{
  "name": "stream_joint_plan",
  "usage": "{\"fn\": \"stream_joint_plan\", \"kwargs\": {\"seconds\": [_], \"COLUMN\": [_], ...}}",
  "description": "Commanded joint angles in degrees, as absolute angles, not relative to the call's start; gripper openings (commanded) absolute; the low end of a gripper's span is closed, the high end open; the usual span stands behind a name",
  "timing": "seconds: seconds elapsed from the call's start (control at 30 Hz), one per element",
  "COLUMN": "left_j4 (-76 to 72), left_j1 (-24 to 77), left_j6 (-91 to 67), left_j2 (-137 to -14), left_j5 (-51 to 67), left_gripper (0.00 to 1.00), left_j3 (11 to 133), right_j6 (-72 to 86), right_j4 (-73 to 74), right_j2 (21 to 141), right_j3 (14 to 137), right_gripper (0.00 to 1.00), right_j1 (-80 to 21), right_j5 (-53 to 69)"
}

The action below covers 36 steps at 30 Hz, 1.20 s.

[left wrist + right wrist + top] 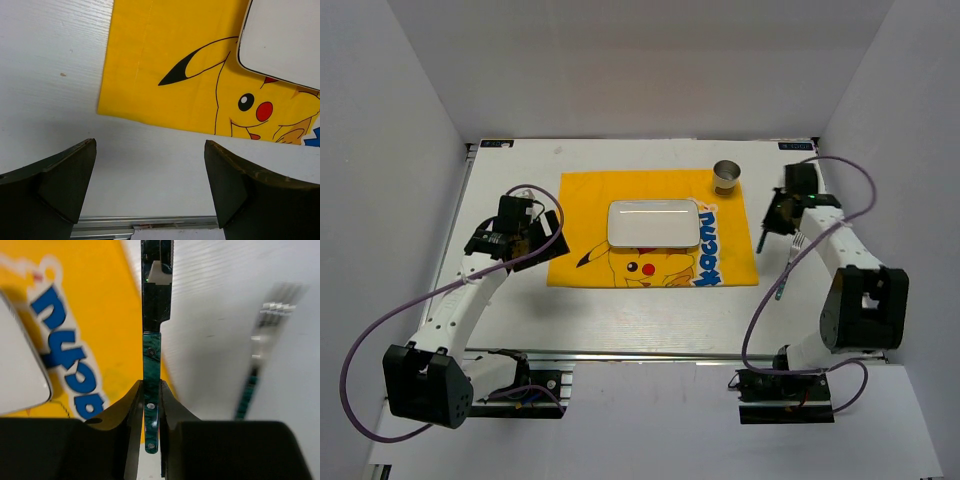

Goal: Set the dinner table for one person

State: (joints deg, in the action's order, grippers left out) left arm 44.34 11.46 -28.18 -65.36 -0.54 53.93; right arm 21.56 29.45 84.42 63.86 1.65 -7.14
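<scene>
The dinner table (620, 320) spreads across the whole working area, and the step in hand looks to be laying the knife to the right of the plate. The yellow placemat (585, 205) lies across the table's far middle. The white rectangular plate (653, 222) is centred on it, and a small metal cup (727, 178) stands at its far right corner. The right gripper (151, 390) has its fingers nearly closed, clamped on the green handle of the knife (151, 360), whose blade runs along the placemat's right border. To do this well, I would hold the blade parallel to the plate's short side and lower it until it lies flat (whether it touches now I cannot tell). Only then would I let go, steering clear of the fork (260, 345), which lies on bare table just to the right. The left gripper (149, 145) hangs with fingers wide apart, holding nothing, near the placemat's near left corner. The tabletop is flat, white and faintly wood-grained, with a metal rail (650, 353) along its front.
</scene>
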Motion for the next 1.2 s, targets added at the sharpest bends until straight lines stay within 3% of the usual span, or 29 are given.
{"fn": "stream_joint_plan", "kwargs": {"seconds": [0.0,0.27,0.93,0.97,1.03,1.17], "left_j4": [42.37,41.05,40.96,40.87,40.87,41.04], "left_j1": [11.25,11.25,11.25,11.25,11.25,11.25], "left_j6": [-27.07,-26.02,-25.93,-25.93,-25.93,-25.93], "left_j2": [-65.3,-65.65,-65.74,-65.57,-65.57,-65.83], "left_j5": [2.28,3.87,2.2,2.2,2.02,2.11], "left_gripper": [0.98,0.98,0.98,0.98,0.98,0.98], "left_j3": [54.23,53.53,53.26,53.26,53.17,53.09], "right_j6": [18.99,17.93,15.73,15.91,16.43,18.01], "right_j4": [30.06,27.25,23.2,23.38,23.29,22.76], "right_j2": [90.42,97.72,101.6,101.51,100.11,94.23], "right_j3": [64.69,66.09,61.53,61.61,61.61,61.87], "right_gripper": [0.0,0.0,0.02,0.24,0.42,0.89], "right_j1": [-6.48,-15.28,-16.52,-16.44,-16.44,-16.09], "right_j5": [-2.11,-5.36,-8.53,-8.44,-7.83,-6.5]}}
